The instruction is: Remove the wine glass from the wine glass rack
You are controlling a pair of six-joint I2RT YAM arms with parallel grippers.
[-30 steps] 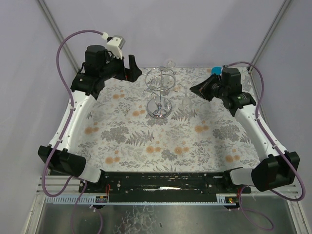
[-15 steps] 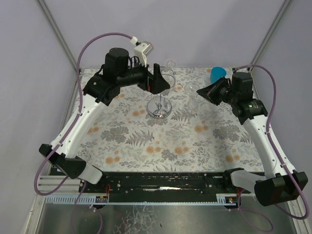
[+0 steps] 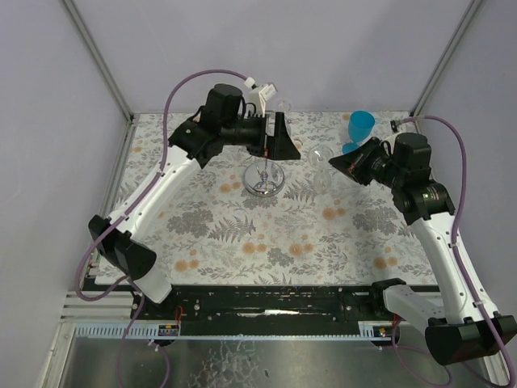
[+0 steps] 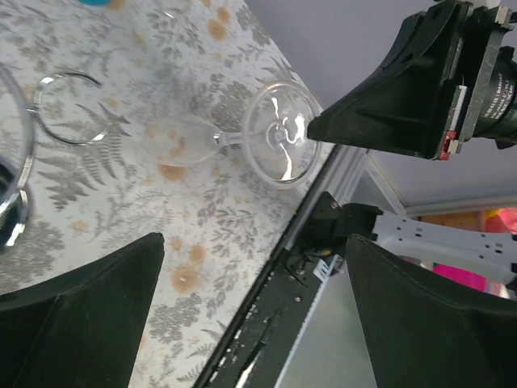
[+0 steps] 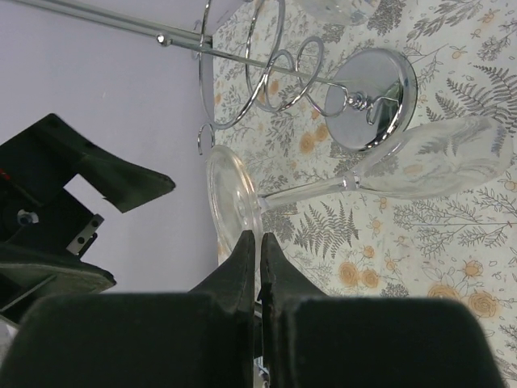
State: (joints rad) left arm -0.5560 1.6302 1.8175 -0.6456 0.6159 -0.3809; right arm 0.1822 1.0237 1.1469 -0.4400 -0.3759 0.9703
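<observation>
Wine glass hangs bowl-down just right of the wine glass rack; we see the right gripper pinching its foot, left gripper spread wide, empty.

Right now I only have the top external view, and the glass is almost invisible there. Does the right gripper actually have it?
Observer: Yes. On the right wrist view the right gripper is shut on the foot rim of the wine glass.
Operator: Is it clear of the rack?
Observer: On the left wrist view a clear gap shows between the glass and the nearest ring of the wine glass rack.
Operator: And the left gripper?
Observer: The left gripper is wide open and holds nothing. The glass lies out ahead of its fingers.
</observation>
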